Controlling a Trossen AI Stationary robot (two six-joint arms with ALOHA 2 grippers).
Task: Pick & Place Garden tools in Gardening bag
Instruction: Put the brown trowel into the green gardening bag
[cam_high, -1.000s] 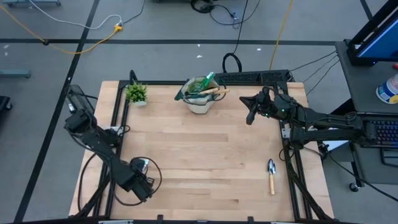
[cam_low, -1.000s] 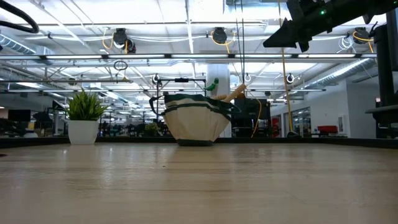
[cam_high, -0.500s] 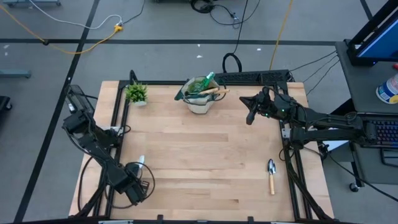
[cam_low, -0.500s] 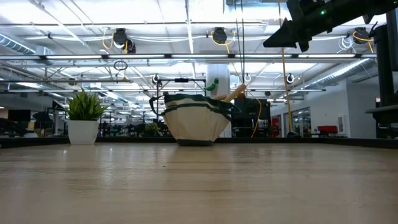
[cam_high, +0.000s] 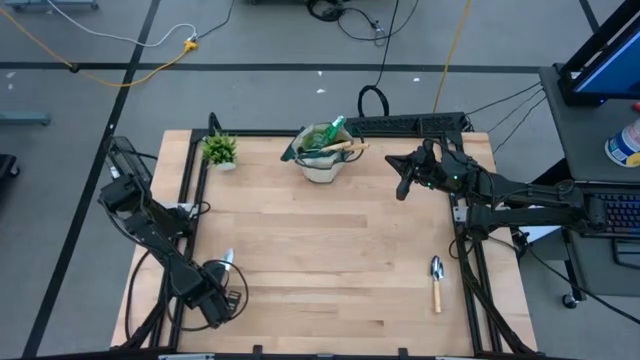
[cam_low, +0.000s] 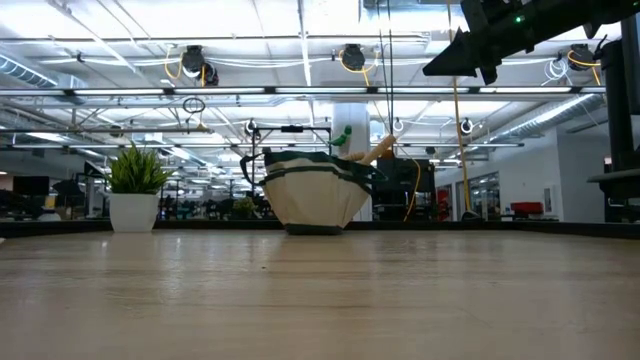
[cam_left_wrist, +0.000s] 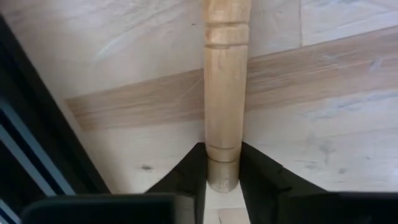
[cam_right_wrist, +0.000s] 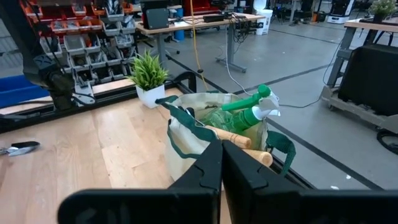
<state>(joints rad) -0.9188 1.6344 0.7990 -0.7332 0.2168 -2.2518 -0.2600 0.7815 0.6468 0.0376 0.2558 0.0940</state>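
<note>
Table (cam_high: 330, 260): pale wooden top.

Gardening bag (cam_high: 322, 155): near the middle of the far edge, upright; green spray bottle (cam_right_wrist: 249, 111) and wooden handles stick out of it.

Potted plant (cam_high: 219, 150): far left corner.

Trowel (cam_high: 436, 283): lying flat near the right edge, toward the near right corner, untouched.

Left gripper (cam_high: 222, 283): low near the near left corner, fingers (cam_left_wrist: 186, 177) clamped on a wooden-handled tool (cam_left_wrist: 226, 87); its metal head is probably a trowel blade.

Right gripper (cam_high: 404, 176): raised by the far right corner, fingers pressed together, holding nothing.
</note>
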